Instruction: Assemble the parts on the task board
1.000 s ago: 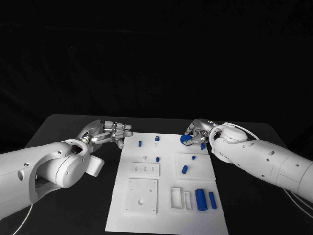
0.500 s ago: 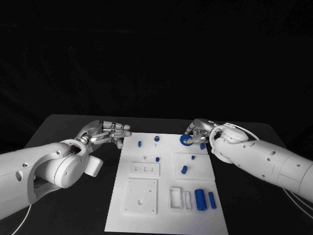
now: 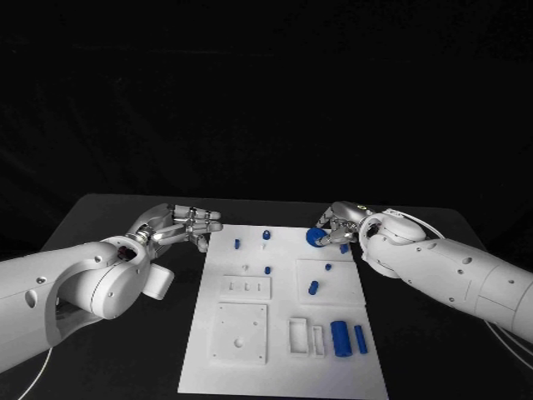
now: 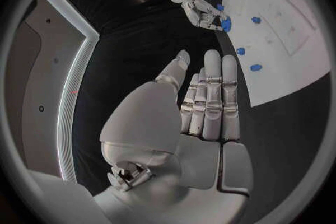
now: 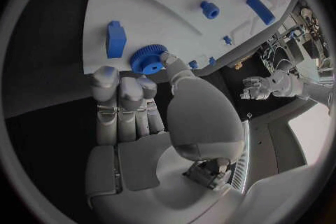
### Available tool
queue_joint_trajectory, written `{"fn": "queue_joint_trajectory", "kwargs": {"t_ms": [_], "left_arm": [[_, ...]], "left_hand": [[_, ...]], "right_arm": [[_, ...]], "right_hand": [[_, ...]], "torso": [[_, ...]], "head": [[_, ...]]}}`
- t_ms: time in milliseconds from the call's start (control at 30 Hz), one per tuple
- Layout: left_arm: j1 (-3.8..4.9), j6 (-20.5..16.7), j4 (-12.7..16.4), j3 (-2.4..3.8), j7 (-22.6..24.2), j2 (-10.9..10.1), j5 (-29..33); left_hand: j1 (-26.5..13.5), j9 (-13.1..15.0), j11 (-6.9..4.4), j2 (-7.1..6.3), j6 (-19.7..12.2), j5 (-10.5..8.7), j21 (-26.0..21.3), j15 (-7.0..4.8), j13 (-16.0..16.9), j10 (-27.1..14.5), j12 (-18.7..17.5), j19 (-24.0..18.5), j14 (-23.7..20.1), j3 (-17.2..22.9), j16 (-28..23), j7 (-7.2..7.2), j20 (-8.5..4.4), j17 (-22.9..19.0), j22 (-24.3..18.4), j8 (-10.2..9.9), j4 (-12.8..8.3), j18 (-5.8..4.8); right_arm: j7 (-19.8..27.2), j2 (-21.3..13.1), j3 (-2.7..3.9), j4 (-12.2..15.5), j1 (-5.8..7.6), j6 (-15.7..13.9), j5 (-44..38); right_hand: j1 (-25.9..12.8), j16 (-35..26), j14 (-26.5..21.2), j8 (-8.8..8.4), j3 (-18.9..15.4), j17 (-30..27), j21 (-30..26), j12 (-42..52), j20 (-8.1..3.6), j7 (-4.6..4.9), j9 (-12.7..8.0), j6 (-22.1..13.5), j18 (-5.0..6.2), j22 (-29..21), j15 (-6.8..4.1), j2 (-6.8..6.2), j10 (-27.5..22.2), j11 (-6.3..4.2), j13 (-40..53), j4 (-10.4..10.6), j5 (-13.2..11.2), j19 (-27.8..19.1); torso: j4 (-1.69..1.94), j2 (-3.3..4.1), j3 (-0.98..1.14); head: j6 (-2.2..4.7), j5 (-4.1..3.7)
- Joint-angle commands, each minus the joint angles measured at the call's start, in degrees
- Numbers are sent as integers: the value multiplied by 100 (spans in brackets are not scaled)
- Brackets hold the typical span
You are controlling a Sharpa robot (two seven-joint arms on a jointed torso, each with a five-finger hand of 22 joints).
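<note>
Two robot hands, one white task board (image 3: 249, 367), one black tabletop (image 3: 122, 217).

Right robot hand (image 3: 339, 225): at the far right corner of the board. Thumb and one fingertip pinch a blue toothed gear (image 5: 148, 59) at its rim; the other fingers lie side by side, bent. The gear sits at the board's edge, just beside a blue block (image 5: 116, 39). Whether the gear rests on the board or is lifted clear cannot be told; from the head view the hand hides part of it.

Left robot hand (image 3: 182, 223): beside the far left corner of the board, over bare tabletop, holding nothing. The left wrist view shows its fingers (image 4: 212, 95) straight and pressed together, thumb set slightly apart.

Board contents, head view: two small blue pegs (image 3: 268, 236) at the far end, more blue pieces mid-board, partly too small to identify. Near end: two blue bars (image 3: 342, 339) lying side by side next to a white frame (image 3: 301, 336). Left half: raised white plates (image 3: 241, 333) with small holes, detail unclear.
</note>
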Motion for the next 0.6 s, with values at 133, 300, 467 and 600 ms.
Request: {"fn": "queue_joint_trajectory", "kwargs": {"t_ms": [133, 300, 467, 600], "left_arm": [[11, 77, 3, 3, 28, 4, -19], [11, 79, 1, 3, 29, 10, -20], [11, 80, -1, 3, 30, 17, -20], [11, 79, -3, 3, 30, 19, -20]], "left_hand": [[28, 2, 15, -10, -38, 20, 21, 3, 7, -38, -18, -46, -51, -6, -35, 0, 8, -6, -3, -3, -43, 51], [28, 2, 15, -10, -38, 20, 21, 3, 7, -38, -18, -46, -51, -6, -35, 0, 8, -6, -3, -3, -43, 51], [27, 3, 14, -5, -39, 20, 44, 4, 7, -39, -18, -58, -56, -5, -37, -3, 9, -7, -28, -2, -43, 50], [27, 3, 14, -5, -39, 20, 44, 4, 7, -39, -18, -58, -56, -5, -37, -3, 9, -7, -28, -2, -43, 50]], "right_arm": [[59, -7, -1, 9, -21, 99, -100], [60, 24, -1, -18, -29, 143, -101], [59, 49, -1, -42, -32, 183, -98], [44, 63, -1, -49, -32, 211, -102]], "right_hand": [[65, 18, 32, 15, 17, 9, 34, -21, 53, -7, -2, 59, 16, 580, -2, 17, 3, 0, 1, -68, -2, 154], [25, 23, 37, 20, 166, 23, 68, 5, 51, -23, 3, 245, 6, 584, -6, 76, 18, -12, 21, -139, -113, 148], [-97, 34, 42, 11, 643, 37, 108, 36, 45, -53, 0, 412, -6, 589, -13, 88, 38, -34, 49, -190, -376, 146], [-160, 44, 47, 15, 941, 44, 132, 61, 35, -92, 2, 558, -20, 591, -25, 89, 55, -54, 72, -226, -575, 141]], "torso": [[-2, 1, -2], [-2, 0, -3], [3, 0, -3], [7, 3, -7]], "head": [[-7, -2], [-6, -22], [-12, -30], [-13, -33]]}}
